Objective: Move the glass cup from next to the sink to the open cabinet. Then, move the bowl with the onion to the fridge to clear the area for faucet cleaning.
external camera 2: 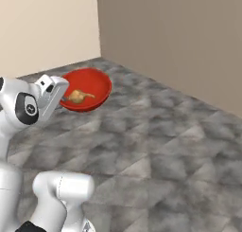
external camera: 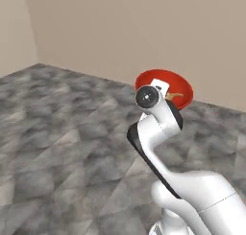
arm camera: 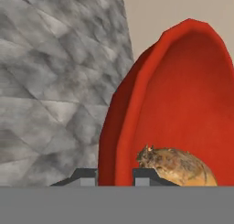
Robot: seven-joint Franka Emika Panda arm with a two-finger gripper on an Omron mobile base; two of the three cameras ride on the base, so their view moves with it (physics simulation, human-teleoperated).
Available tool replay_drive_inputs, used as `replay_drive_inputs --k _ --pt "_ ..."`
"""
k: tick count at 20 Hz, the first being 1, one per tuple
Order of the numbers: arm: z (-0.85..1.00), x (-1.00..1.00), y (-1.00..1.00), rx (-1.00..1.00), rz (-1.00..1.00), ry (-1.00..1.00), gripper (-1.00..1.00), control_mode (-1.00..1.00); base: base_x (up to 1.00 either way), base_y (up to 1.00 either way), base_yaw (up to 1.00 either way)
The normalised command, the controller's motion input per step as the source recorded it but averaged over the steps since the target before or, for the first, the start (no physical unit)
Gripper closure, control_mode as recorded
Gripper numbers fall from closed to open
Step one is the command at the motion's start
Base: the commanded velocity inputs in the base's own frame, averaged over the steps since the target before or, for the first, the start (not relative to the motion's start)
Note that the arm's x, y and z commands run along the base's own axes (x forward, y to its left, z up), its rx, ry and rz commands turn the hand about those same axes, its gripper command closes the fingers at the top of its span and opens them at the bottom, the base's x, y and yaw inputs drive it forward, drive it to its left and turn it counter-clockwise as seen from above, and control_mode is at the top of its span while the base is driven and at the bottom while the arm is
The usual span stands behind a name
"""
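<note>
My gripper is shut on the rim of the red bowl, one finger outside the wall and one inside. The bowl is held up in the air, well above the floor. A tan onion lies inside it, close to the inner finger. From the right base view the bowl hangs off the hand, with the onion at its near side. In the left base view the bowl and onion peek out behind the wrist. The glass cup, sink, open cabinet, fridge and faucet are out of view.
Grey stone-patterned floor spreads out under the arm. Plain beige walls rise behind it and meet in a corner.
</note>
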Motion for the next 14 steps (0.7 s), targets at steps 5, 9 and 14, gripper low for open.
replay_drive_inputs --k 5,9,14 --pt "0.0 0.0 0.0 0.0 0.0 0.0 1.0 1.0 -0.14 0.2 0.91" --pt "0.0 0.0 0.0 0.0 0.0 0.0 1.0 1.0 -0.22 0.13 0.86" --pt "0.0 0.0 0.0 0.0 0.0 0.0 1.0 1.0 0.1 0.21 0.66"
